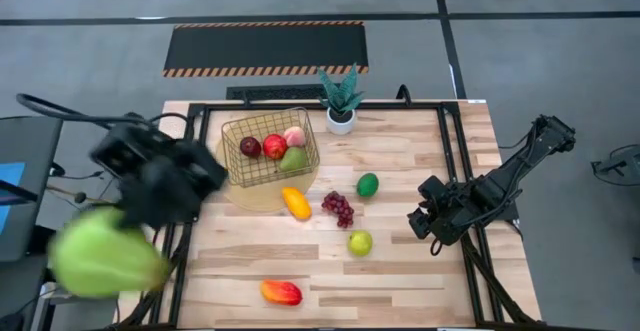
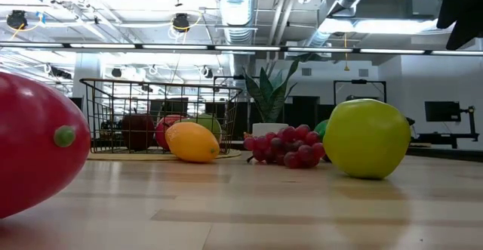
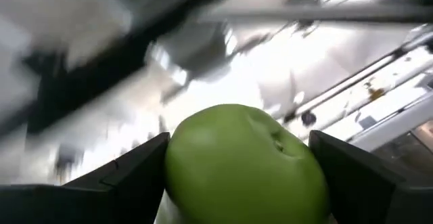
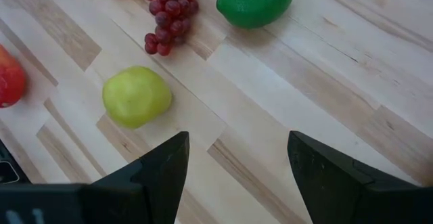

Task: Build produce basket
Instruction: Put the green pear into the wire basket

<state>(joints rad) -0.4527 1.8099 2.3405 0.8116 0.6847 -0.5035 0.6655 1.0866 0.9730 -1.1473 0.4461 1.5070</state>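
Observation:
The gold wire basket (image 1: 268, 147) stands on a round mat at the table's far left, with two red apples, a peach and a green pear in it. A yellow mango (image 1: 296, 203), grapes (image 1: 338, 208), a lime (image 1: 368, 184), a green apple (image 1: 360, 242) and a red-orange mango (image 1: 281, 292) lie on the table. My left gripper (image 1: 112, 249) is raised high over the table's left edge, shut on a large green fruit (image 3: 243, 163). My right gripper (image 4: 237, 163) hangs open above bare wood near the right edge, right of the green apple (image 4: 137, 95). My left gripper pinches the green fruit between its two fingers, one finger (image 3: 135, 173) on each of two opposite sides (image 3: 177, 170). The fingers point slanting upward, with the ceiling behind the fruit. The fruit is lifted clear, high above the table (image 1: 105, 259).
A small potted plant (image 1: 341, 101) stands at the far edge, right of the basket. A black frame rail (image 1: 452, 161) runs along the table's sides. Bare wood lies between the red-orange mango and the green apple, and along the near right.

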